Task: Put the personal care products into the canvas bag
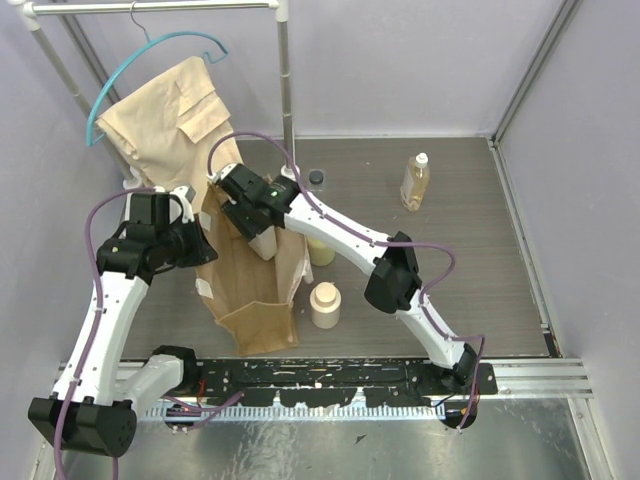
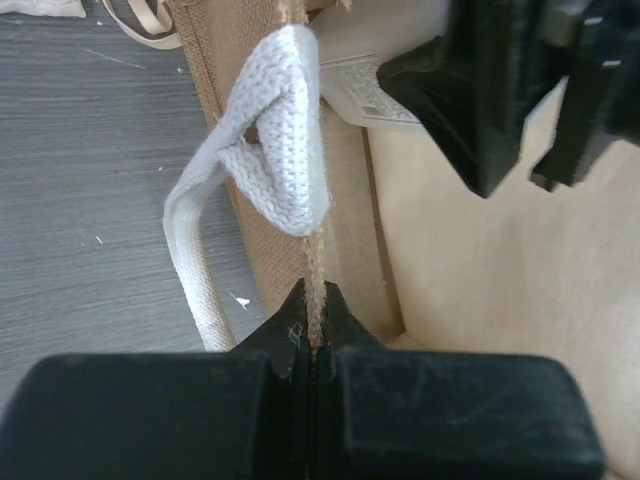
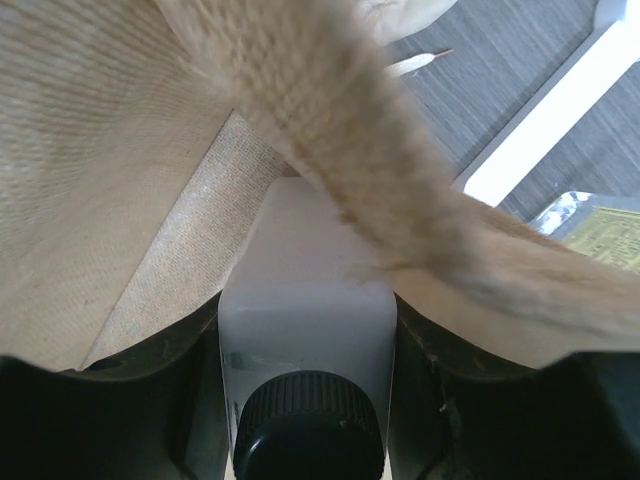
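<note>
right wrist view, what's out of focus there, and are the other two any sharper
Right wrist: the bag's rim crossing near the lens is smeared soft, the white bottle behind reads clearer. Left wrist: the woven strap is crisp, the black right pincer blurred. Top external: sharp, evenly lit, only soft shadows.

Beige garment (image 1: 165, 125) hangs on a teal hanger (image 1: 200, 37) from a white rail (image 1: 150, 7) at the far left corner. One upright pole (image 1: 286, 90) stands just beside it. Table top (image 1: 450, 260) is dark grey and wood-grained. Pale lilac walls (image 1: 400, 60) enclose it.
</note>
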Robot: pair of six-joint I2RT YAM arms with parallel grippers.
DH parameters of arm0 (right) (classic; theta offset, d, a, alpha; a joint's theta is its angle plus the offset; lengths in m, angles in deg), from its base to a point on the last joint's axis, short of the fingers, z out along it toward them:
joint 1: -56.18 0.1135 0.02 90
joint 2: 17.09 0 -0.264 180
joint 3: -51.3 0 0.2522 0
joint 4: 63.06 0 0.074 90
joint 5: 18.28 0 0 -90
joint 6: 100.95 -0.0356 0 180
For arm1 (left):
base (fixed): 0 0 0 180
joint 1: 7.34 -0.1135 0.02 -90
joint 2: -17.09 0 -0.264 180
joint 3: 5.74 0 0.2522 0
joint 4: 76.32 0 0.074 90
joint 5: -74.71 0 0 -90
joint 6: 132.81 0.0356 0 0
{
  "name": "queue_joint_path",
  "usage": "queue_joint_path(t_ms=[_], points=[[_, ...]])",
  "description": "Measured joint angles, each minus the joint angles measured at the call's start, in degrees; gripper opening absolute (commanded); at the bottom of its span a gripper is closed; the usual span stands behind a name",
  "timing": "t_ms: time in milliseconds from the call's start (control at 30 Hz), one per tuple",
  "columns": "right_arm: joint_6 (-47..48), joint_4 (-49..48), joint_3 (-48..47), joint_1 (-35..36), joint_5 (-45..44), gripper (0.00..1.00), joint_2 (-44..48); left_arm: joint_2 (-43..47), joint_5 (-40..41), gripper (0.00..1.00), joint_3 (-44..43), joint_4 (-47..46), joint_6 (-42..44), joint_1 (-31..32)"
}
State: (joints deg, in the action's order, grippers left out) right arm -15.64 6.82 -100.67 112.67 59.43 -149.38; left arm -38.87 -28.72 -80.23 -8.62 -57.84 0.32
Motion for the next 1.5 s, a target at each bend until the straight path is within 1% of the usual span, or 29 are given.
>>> queue_joint_path(t_ms=[333,400,467,500,633,733,833,900,967,1267,1500], points=[[1.0,-3.0,1.5,0.0,0.0,0.01,-3.0,0.0,-0.8,0.00,1.6,-1.5,-0.7,0.0],[1.2,-3.8,2.2,0.0,-0.1,0.05,-3.0,0.0,-1.0,0.00,1.7,-1.6,-0.9,0.0],[1.5,-5.4,3.3,0.0,-0.2,0.14,-3.0,0.0,-1.1,0.00,1.8,-1.9,-1.1,0.0],[1.6,-6.0,3.8,0.0,-0.3,0.20,-2.8,0.0,-1.2,0.00,1.8,-1.9,-1.1,0.0],[1.6,-7.9,5.3,0.0,-0.5,0.57,-2.3,0.0,-1.2,0.00,1.8,-2.0,-1.3,0.0],[1.5,-8.8,5.8,0.0,-1.0,0.77,-2.2,0.0,-1.2,0.00,1.8,-2.0,-1.3,0.0],[1.3,-9.2,6.4,0.0,-2.2,0.91,-2.2,0.0,-1.3,0.00,1.8,-2.0,-1.4,0.0],[1.2,-9.1,6.4,0.0,-2.6,0.97,-1.9,0.0,-1.3,0.00,1.8,-2.1,-1.5,0.0],[1.2,-8.7,6.4,0.0,-2.6,1.00,-1.2,-0.1,-1.4,0.00,1.8,-2.1,-1.5,0.0],[0.9,-6.4,6.2,0.0,-2.6,1.00,5.7,-0.3,-1.5,0.00,1.8,-2.3,-1.5,0.0],[0.9,-8.0,8.7,0.0,-4.0,1.00,17.4,-0.6,-1.5,0.00,1.8,-2.3,-1.5,0.0]])
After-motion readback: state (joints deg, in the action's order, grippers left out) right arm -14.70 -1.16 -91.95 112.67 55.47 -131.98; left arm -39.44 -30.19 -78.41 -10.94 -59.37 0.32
